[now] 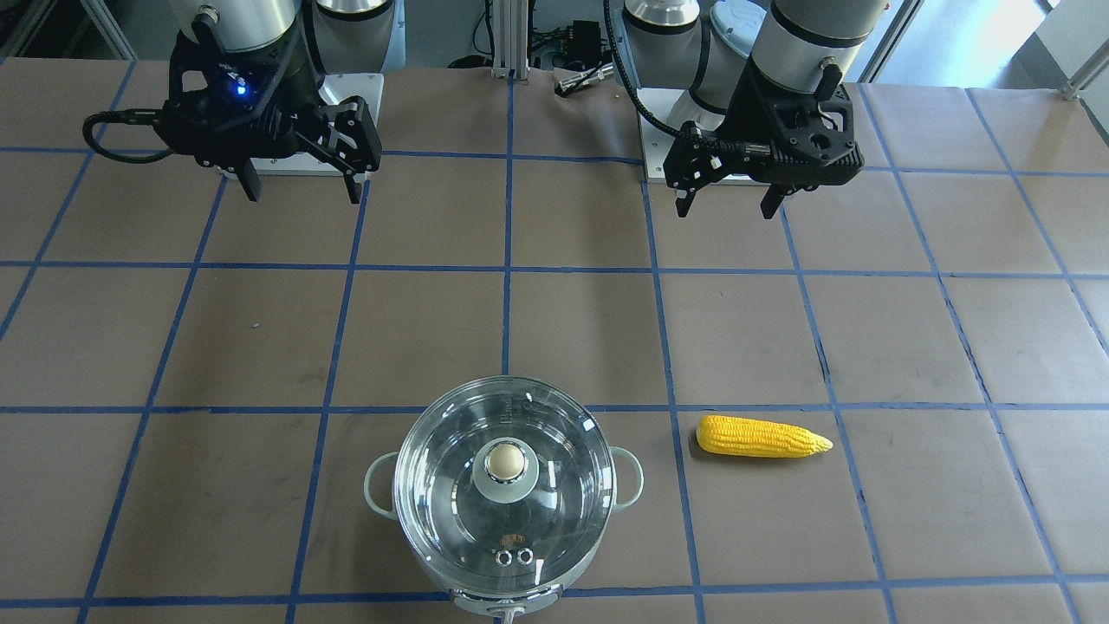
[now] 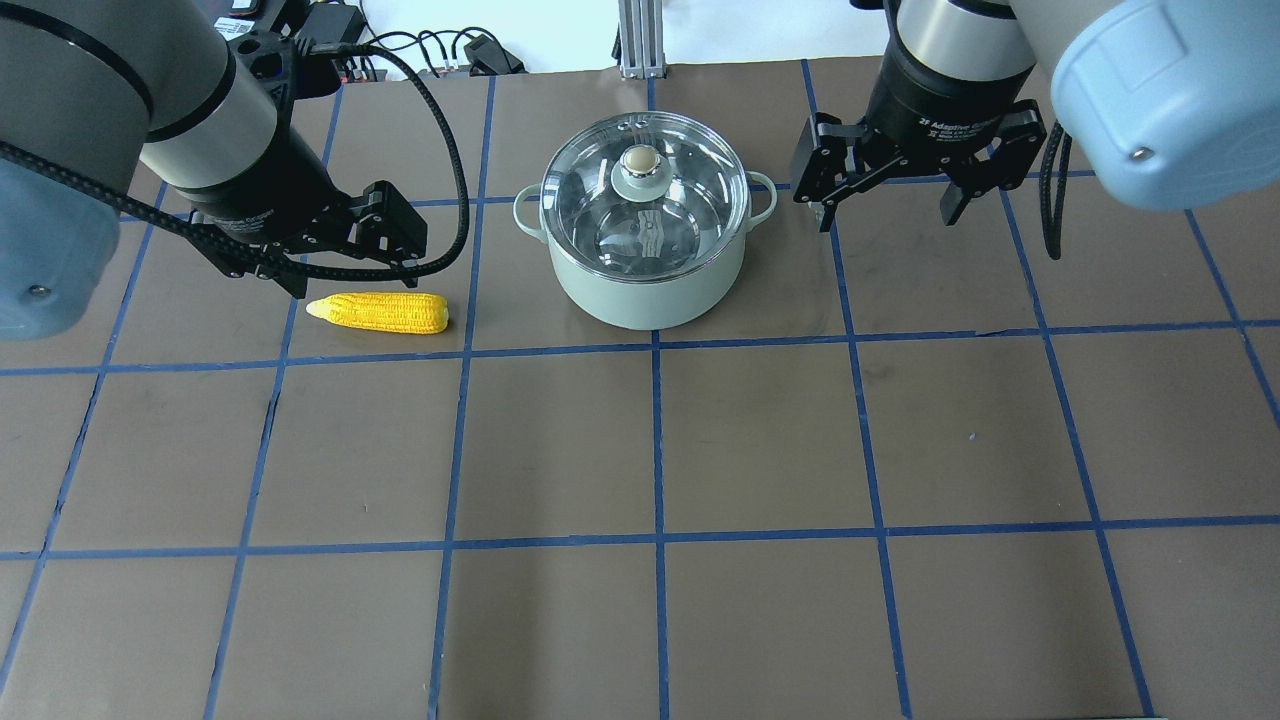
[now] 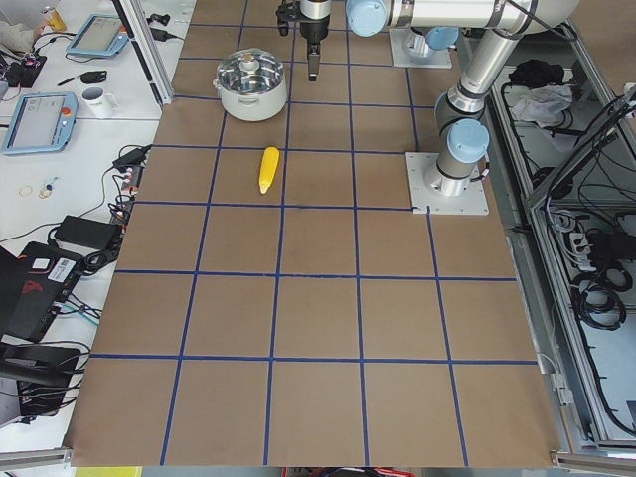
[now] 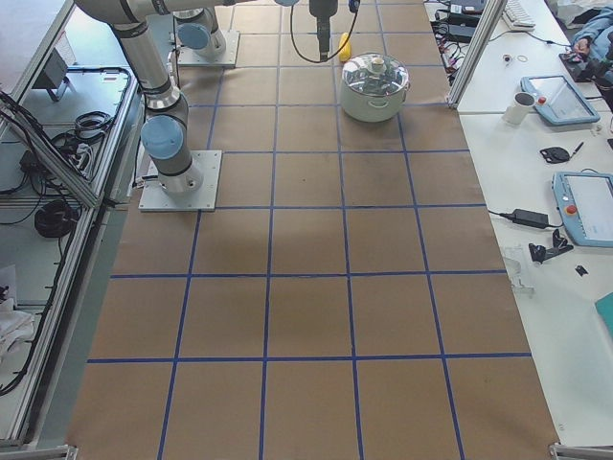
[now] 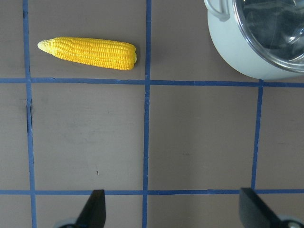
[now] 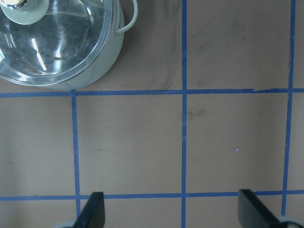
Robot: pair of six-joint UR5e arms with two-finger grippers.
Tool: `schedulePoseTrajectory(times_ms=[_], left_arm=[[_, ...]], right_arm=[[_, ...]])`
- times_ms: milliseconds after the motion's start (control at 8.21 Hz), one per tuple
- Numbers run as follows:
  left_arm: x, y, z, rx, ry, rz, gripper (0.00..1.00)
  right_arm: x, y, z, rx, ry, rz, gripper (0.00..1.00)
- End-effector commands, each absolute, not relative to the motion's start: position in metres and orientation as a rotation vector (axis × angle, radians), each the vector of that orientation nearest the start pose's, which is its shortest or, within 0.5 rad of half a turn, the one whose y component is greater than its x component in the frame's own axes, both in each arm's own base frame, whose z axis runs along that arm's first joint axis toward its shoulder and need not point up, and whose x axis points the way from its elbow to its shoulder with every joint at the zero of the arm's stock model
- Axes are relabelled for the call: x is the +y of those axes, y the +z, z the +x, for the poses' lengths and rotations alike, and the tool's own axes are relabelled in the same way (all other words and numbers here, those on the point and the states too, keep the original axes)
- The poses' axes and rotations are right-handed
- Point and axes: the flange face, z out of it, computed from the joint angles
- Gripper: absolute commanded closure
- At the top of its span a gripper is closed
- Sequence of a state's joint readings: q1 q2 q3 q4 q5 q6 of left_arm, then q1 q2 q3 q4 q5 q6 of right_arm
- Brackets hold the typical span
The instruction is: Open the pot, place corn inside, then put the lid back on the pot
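The mint-green pot point(image 2: 650, 285) stands at the far middle of the table with the clear glass lid point(image 2: 600, 215) on it. The yellow corn point(image 2: 380, 312) lies flat on the table to the pot's left, apart from it. My left gripper point(image 2: 352, 268) is open and empty, hovering on the near side of the corn. In the left wrist view the corn point(image 5: 88, 53) and the pot point(image 5: 237, 52) lie ahead of the spread fingers point(image 5: 95, 206). My right gripper point(image 2: 885, 215) is open and empty, hovering to the right of the pot. The right wrist view shows the lid point(image 6: 61, 47).
The table point(image 2: 760, 440) is covered in brown paper with a blue tape grid. An aluminium post point(image 2: 636, 40) and cables point(image 2: 440, 50) stand beyond the far edge. A desk with tablets point(image 4: 584, 206) and a mug point(image 4: 520, 107) stands along the far side of the table.
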State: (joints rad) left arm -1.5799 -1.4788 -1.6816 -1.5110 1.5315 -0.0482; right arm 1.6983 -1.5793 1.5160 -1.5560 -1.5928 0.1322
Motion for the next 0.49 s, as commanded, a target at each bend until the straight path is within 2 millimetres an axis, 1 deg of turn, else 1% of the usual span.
schedulePoseTrajectory(times_ms=[0, 244, 365], left_arm=[[-0.4573, 0.4778, -0.1413, 3.18, -0.042, -0.058, 0.0], [-0.4603, 0.4778, -0.1394, 3.181, -0.061, 0.01, 0.0], [-0.4635, 0.4825, -0.1319, 3.158, -0.083, 0.288, 0.0]], right_arm=[[-0.4731, 0.5177, 0.1917, 3.158, -0.084, 0.011, 0.0], [-0.4731, 0.5177, 0.1919, 3.157, -0.084, 0.011, 0.0], [-0.4731, 0.5177, 0.1919, 3.157, -0.084, 0.011, 0.0]])
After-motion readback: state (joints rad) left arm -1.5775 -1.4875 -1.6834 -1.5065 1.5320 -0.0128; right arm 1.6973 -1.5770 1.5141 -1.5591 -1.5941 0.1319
